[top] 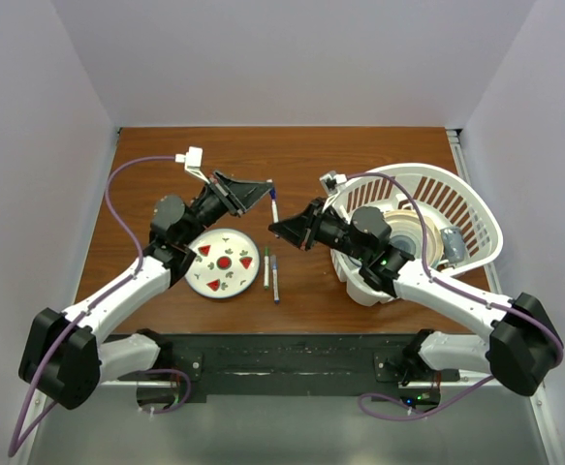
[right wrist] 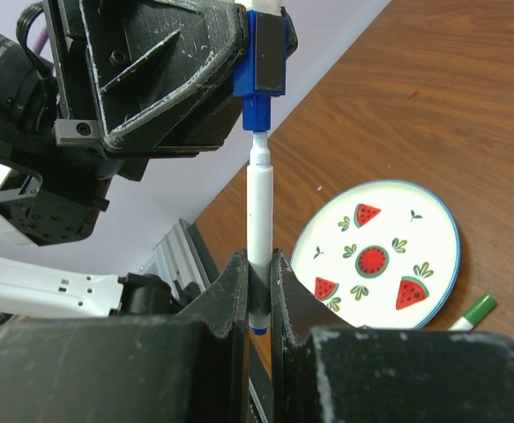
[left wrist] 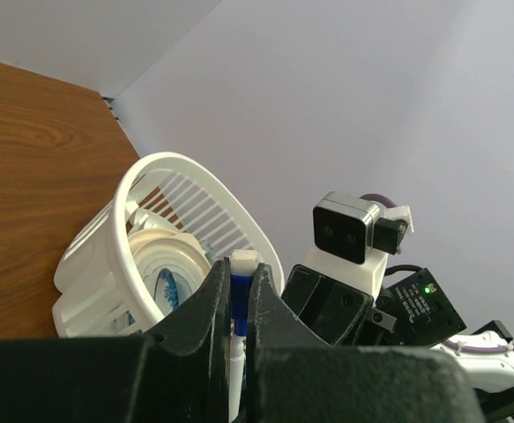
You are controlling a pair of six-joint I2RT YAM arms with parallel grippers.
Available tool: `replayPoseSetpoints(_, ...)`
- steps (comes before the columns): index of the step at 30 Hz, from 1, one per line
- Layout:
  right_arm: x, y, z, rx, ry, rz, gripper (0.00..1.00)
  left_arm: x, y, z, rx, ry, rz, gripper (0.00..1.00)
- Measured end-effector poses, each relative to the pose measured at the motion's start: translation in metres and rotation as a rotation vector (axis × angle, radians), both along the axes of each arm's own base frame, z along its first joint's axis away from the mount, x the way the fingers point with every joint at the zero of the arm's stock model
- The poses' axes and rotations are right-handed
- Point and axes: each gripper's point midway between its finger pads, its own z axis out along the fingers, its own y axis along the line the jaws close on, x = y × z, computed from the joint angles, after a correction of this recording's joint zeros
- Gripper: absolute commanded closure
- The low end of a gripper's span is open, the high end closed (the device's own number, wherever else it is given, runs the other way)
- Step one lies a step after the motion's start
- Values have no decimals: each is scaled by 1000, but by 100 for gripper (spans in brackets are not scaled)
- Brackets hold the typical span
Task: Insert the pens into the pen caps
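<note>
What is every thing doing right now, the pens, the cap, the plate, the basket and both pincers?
Left pincer: shut on the blue cap.
Right pincer: shut on the white pen.
Blue cap: held in the air, pen tip at its mouth.
White pen: held, nose in the cap, apparently not pushed fully in.
Other two pens: lying flat on the table beside the plate.
Plate: flat, nothing on it.
Basket: on the table, things inside.

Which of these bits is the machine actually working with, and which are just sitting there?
In use: white pen, blue cap.
Just lying about: watermelon plate, white basket, other two pens.
</note>
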Motion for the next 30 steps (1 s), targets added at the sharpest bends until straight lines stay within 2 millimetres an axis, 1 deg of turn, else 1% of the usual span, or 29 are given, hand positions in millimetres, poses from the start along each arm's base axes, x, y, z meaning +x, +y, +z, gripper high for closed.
replayPoseSetpoints(6, -5, -2, -7, -32, 9, 7, 100, -6, 3, -8, 39, 6, 4, 100)
replayPoseSetpoints(14, -8, -4, -15, -67, 23, 10, 100, -7, 2, -18, 86, 18, 0, 100)
replayPoseSetpoints(25, -8, -3, -16, -68, 31, 13, 100, -9, -1, -19, 51, 37, 4, 100)
replayPoseSetpoints(30, -8, -3, -19, -70, 48, 13, 100, -8, -5, -23, 85, 27, 47, 100)
